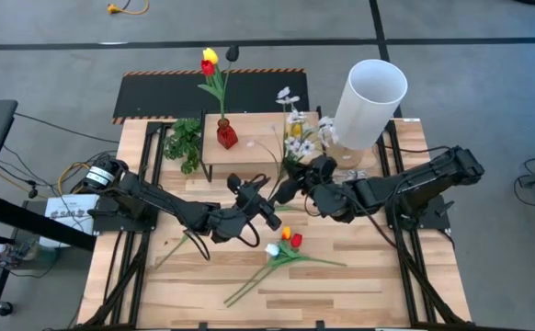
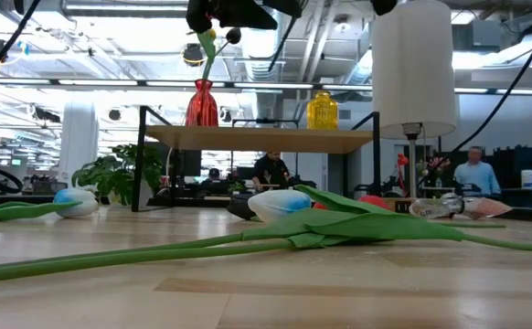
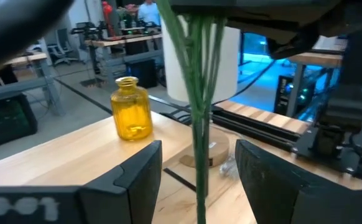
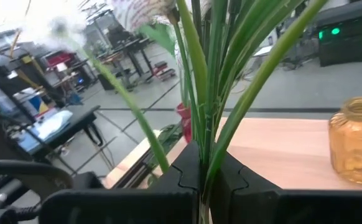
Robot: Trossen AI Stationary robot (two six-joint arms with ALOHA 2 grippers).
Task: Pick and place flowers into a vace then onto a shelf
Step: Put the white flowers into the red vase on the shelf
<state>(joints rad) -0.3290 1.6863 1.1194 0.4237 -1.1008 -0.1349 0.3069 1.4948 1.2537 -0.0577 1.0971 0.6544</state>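
Observation:
My right gripper (image 1: pixel 290 188) is shut on a bunch of flowers with small white blossoms (image 1: pixel 297 138), held above the table in front of the shelf (image 1: pixel 249 152). My left gripper (image 3: pixel 199 168) faces it, open. Its two fingers stand on either side of the hanging green stems (image 3: pixel 199 112) without touching them. On the shelf stand a red vase (image 1: pixel 226 136) holding red and yellow tulips (image 1: pixel 210 62) and a yellow vase (image 3: pixel 131 109). More tulips (image 1: pixel 284 244) lie flat on the table nearer the front. My right gripper pinches several green stems (image 4: pixel 207 140) together between its two fingers, partway along their length. The fingers come in about level and lie across the stems. The bunch stands roughly upright and clear of the table. Blossoms rise above the fingers and stem ends hang below.
A tall white cylinder (image 1: pixel 369 101) stands at the back right, beside the shelf. A bushy green leaf sprig (image 1: pixel 185 142) lies left of the shelf. A loose stem (image 1: pixel 180 248) rests on the table under the left arm. People show in the room beyond the table.

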